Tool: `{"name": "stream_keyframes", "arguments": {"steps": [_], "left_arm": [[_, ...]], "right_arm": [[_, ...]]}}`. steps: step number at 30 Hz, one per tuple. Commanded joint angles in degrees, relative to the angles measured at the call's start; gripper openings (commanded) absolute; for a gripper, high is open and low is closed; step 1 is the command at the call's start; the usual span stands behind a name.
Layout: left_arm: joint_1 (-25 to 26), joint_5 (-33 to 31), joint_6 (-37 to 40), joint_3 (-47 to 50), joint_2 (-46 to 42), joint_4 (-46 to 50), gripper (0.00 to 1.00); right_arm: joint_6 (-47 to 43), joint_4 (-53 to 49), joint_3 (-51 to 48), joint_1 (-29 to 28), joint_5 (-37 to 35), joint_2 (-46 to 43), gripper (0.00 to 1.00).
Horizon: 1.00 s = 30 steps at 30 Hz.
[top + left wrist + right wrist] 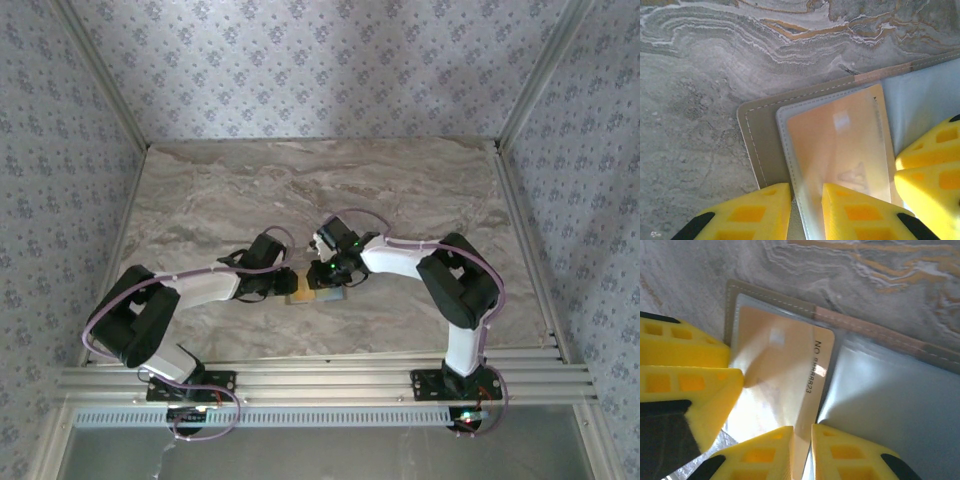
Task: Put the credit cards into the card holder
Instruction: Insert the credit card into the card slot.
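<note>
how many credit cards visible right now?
1. An orange card lies under the clear sleeve on the left half of the open card holder, the right hand's fingers parted over it. More may be stacked beneath it; can't tell.

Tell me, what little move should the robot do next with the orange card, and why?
Probably slide the credit card a bit deeper into the card holder's clear pocket. The right fingers are parted at the card's edge, its numbered strip looks uncovered, and the left fingers sit on the holder's edge, likely steadying it.
</note>
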<state>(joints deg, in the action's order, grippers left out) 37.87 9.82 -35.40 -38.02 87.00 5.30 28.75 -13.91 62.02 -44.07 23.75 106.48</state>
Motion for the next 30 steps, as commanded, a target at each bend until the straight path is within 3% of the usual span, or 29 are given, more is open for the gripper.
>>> {"name": "stream_keyframes", "arguments": {"steps": [1,8,15,20,30], "left_arm": [[0.02,0.97,0.0,2.4,1.37,5.44,0.25],[0.05,0.81,0.01,2.38,1.42,5.51,0.26],[-0.06,0.46,-0.02,2.34,1.7,5.93,0.26],[-0.05,0.63,0.05,2.2,2.13,5.87,0.26],[-0.05,0.79,0.09,2.12,2.44,5.76,0.26]], "right_arm": [[1.27,3.3,1.35,-0.85,3.4,1.77,0.19],[2.42,5.33,0.82,-1.27,4.37,2.15,0.2],[-2.34,-4.31,1.89,-1.07,-4.1,-3.61,0.29],[-6.4,-11.74,4.23,-0.17,-9.32,-6.24,0.3],[-11.05,-19.2,11.02,0.54,-18.36,-2.92,0.3]]}}
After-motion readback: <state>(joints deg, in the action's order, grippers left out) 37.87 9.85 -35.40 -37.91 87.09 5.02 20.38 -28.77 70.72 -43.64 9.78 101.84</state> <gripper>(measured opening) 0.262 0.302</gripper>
